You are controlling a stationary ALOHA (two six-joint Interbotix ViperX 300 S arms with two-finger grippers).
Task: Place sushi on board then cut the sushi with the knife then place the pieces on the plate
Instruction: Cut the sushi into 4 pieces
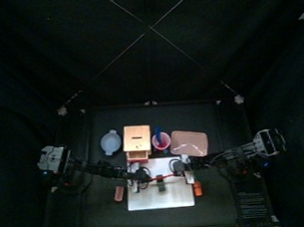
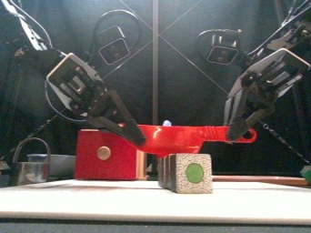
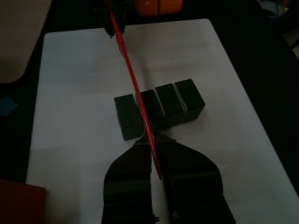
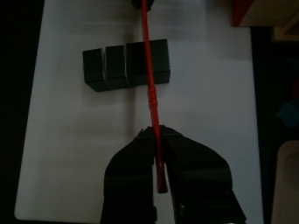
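Left claw (image 3: 149, 147): gripped the red knife (image 3: 131, 79)
Right claw (image 4: 153, 136): gripped the same knife
Sushi roll (image 3: 170, 105): lay on white board (image 3: 70, 79), beneath the blade

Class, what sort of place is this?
Probably a robotics booth staging a toy kitchen: black curtains, left end effector and right end effector gripping a red knife, sushi on a white board.

The sushi roll (image 2: 185, 173) lies on the board (image 2: 73, 198), below and between the left claw (image 2: 131, 135) and the right claw (image 2: 231, 130); the knife (image 2: 183, 139) spans from one claw to the other above it. Behind the left claw stands the box (image 2: 104, 153), behind the right claw the tray (image 1: 188, 140).
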